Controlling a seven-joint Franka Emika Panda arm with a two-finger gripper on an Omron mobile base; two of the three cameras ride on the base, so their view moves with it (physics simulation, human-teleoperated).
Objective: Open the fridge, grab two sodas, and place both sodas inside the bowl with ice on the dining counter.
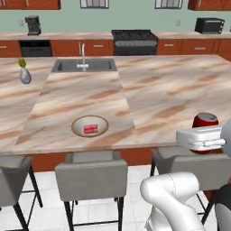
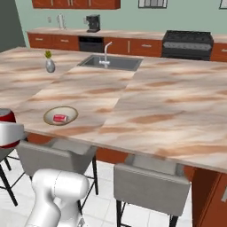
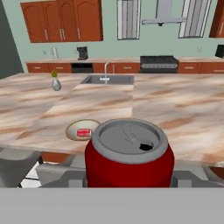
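Hand view puts a red soda can (image 3: 127, 154) upright right in front of the camera, silver top up, pinched between the sides of the end effector (image 3: 129, 177), whose jaws are part-way closed against the can's flanks. From the left base view the same can (image 1: 205, 121) pokes up above the white hand at the near right corner of the dining surface (image 1: 171, 90), out past its front edge and level with the stool backs; the right base view has it (image 2: 6, 116) at the far left, again off the front edge.

The tan bowl (image 1: 77, 127) sits on the surface close to that near edge, and the second soda can (image 1: 90, 129) lies on its side inside it. The held can is well apart from the bowl, to the bowl's right along the edge. Between the two there is bare marbled top.

Behind the bowl the surface stays open all the way back to the steel sink (image 1: 84, 66) with its faucet (image 1: 83, 56), and wide open to the bowl's right. A small grey vase (image 1: 25, 74) with a yellow sprig stands well off to the bowl's back left, near the sink's level.

Below the front edge, grey stools (image 1: 91, 173) are tucked in a row, one directly under the bowl's stretch of edge, another (image 1: 189, 164) under the held can.
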